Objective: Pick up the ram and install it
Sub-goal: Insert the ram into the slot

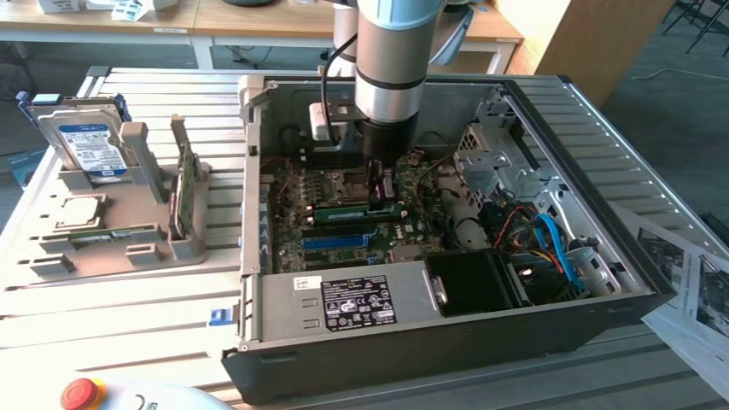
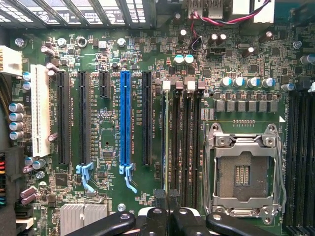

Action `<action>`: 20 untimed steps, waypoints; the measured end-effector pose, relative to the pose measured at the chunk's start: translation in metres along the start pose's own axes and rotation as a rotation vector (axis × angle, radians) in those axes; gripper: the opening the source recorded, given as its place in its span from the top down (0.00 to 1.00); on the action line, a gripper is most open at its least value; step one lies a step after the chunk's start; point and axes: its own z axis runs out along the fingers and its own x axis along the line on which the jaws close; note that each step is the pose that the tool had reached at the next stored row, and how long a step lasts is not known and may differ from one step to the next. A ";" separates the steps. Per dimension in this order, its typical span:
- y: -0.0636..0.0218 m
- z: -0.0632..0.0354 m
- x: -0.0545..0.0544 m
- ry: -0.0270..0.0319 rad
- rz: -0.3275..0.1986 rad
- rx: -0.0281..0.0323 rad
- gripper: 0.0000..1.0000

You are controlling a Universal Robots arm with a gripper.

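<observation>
Outside the computer case (image 1: 456, 350), on the exterior view's left, a gray tray (image 1: 68, 256) holds a hard drive (image 1: 85, 141) and a green card (image 1: 183, 192). Inside the case, a power supply (image 1: 341, 301), a drive cage (image 1: 490, 162) and cables (image 1: 549, 235) crowd the motherboard (image 1: 299, 224). The ram (image 1: 345, 207) stands in a slot mid-case, directly under the gripper (image 1: 381, 196), whose jaws are drawn narrow at its top edge. Whether they pinch it I cannot tell.

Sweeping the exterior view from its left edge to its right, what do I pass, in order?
Hard drive → upright green card → gripper → blue cable → papers.
</observation>
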 end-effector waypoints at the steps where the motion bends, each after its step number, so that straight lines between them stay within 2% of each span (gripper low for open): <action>1: 0.0000 0.0001 0.000 0.0001 0.000 0.0000 0.89; 14: 0.0001 0.0004 0.000 -0.0002 0.000 -0.0001 0.89; 15: 0.0002 0.0003 0.000 0.0000 0.000 -0.0003 0.87; 16: 0.0002 0.0003 0.000 0.0002 0.000 -0.0001 0.82; 17: 0.0002 0.0003 0.000 0.0001 0.000 0.0000 0.82; 18: 0.0001 0.0003 0.000 0.0001 0.000 0.0000 0.76; 19: 0.0001 0.0003 0.000 0.0000 0.000 0.0000 0.76; 20: 0.0001 0.0003 0.000 0.0000 0.000 0.0001 0.70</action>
